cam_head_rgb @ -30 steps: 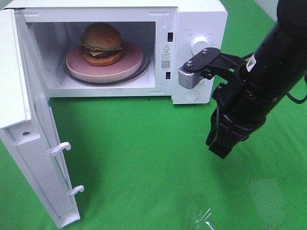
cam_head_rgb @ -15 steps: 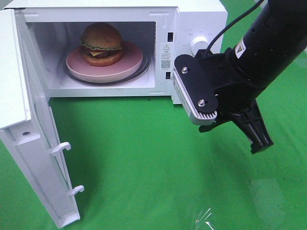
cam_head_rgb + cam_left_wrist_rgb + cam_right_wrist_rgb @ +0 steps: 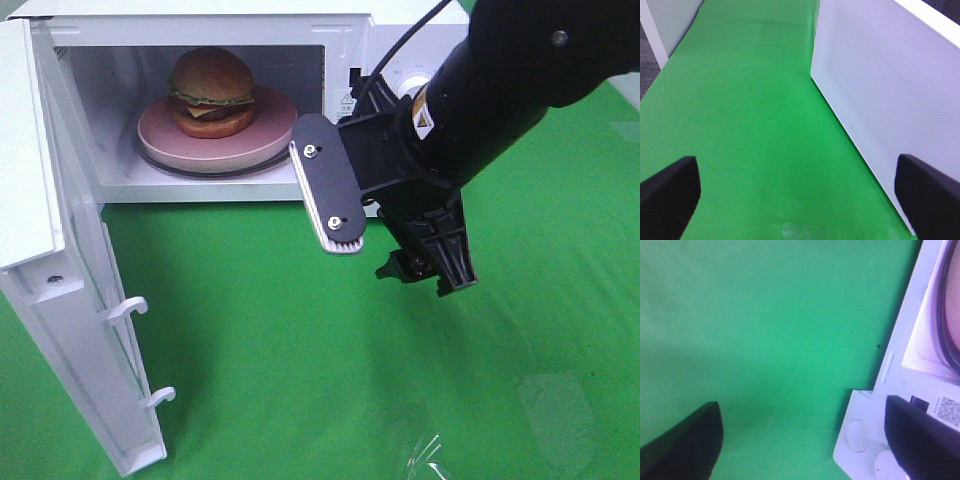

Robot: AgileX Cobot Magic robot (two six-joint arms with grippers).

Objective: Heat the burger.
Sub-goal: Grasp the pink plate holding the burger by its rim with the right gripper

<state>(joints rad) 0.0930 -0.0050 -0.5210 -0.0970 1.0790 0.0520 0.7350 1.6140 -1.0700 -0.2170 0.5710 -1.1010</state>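
Round golden-brown-bun burger [image 3: 210,92], upper left of frame: likely soft and topple-prone. Grasp the rim of the round pink plate [image 3: 278,132] instead. The left end effector [image 3: 800,192] and right end effector [image 3: 805,442] stand spread wide, empty.

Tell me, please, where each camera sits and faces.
Exterior high: mounted high, looking down into the open microwave at the burger; right arm shows.
Left wrist: faces along green cloth beside the microwave door; open left gripper frames it.
Right wrist: looks down at cloth and microwave front; open right gripper shows.
All share the microwave.
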